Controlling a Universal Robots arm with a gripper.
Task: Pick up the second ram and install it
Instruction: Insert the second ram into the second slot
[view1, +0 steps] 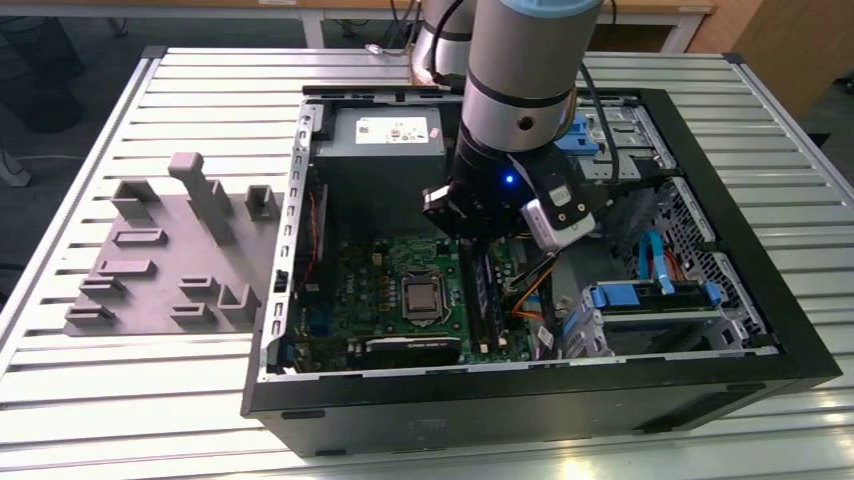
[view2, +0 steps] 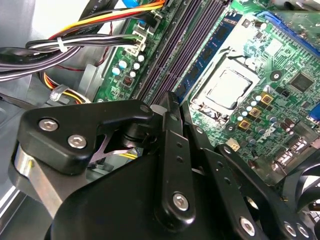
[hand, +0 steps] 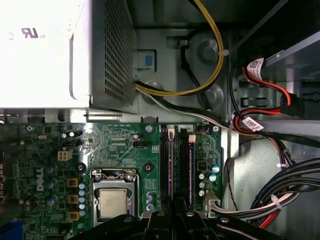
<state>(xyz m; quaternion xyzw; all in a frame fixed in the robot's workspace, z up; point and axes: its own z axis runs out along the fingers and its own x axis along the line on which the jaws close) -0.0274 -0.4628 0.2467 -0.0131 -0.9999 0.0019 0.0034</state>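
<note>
Second ram: I can't pick it out for sure. Where it sits is unclear to me; nothing green and stick-shaped stands apart from the memory slots (view1: 483, 300), which show purple strips along their length in both wrist views. End effector (view1: 470, 238) is down inside the open PC case (view1: 534, 400), right over those slots, beside the CPU socket (view1: 422, 297). In the first wrist view its tip sits in line with the slots. It is clenched; I can't tell whether it is holding anything. Grey fixture tray (view1: 160, 250) lies on the table (view1: 187, 90) on the exterior view's left, well apart from the arm. Power supply (view1: 387, 135) is at the far end of the case.
</note>
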